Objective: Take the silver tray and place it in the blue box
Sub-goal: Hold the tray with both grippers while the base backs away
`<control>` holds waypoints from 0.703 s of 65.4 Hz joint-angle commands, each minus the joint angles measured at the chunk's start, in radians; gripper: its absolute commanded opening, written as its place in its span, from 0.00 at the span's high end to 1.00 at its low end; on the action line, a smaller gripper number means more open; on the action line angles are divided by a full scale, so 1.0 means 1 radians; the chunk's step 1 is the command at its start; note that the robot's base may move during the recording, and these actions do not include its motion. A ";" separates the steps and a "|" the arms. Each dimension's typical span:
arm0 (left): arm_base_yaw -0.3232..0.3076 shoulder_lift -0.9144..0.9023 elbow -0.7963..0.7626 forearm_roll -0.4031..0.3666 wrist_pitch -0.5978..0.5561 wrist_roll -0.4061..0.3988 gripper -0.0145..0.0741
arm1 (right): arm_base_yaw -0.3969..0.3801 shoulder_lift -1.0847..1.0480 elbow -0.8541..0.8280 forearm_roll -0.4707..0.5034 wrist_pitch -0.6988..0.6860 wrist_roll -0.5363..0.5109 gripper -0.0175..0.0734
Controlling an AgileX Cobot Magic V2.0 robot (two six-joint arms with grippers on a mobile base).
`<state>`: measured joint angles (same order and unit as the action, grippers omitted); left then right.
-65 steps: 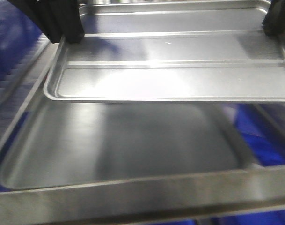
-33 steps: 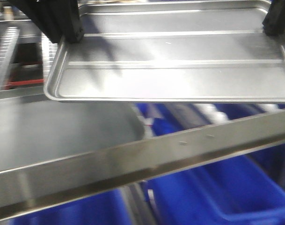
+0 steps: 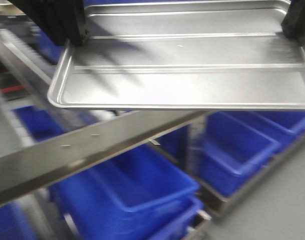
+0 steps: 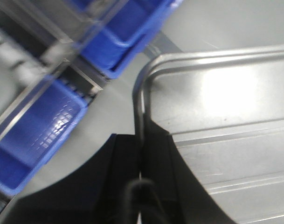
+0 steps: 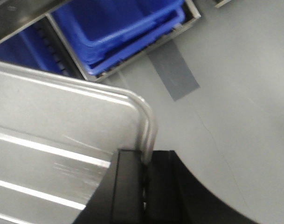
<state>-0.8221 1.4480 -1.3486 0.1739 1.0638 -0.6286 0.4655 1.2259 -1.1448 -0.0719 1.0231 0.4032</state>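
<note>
Shiny metal with rounded corners, a raised rim and two long floor ridges, the silver tray (image 3: 182, 75) hangs in the air above a deep blue box (image 3: 137, 195) and a steel rail (image 3: 92, 145). The left gripper (image 4: 141, 144) and right gripper (image 5: 146, 161) reach in from opposite ends, black jaws clamped on its rim.

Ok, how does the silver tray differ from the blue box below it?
The silver tray is shiny metal; the blue box is blue plastic. The tray is shallow with floor ridges; the box is deep. The tray is gripped by left hand and right hand; the box sits lower, untouched. Both are rectangular.
</note>
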 commanded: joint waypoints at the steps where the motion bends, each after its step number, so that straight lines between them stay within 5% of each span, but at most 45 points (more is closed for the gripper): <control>1: -0.007 -0.037 -0.021 0.045 0.018 0.027 0.95 | -0.003 -0.032 -0.039 -0.065 -0.027 -0.021 0.74; 46: -0.007 -0.037 -0.021 0.045 0.018 0.027 0.95 | -0.003 -0.032 -0.039 -0.065 -0.026 -0.021 0.74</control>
<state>-0.8221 1.4480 -1.3486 0.1717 1.0638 -0.6268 0.4655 1.2253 -1.1448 -0.0719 1.0252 0.4032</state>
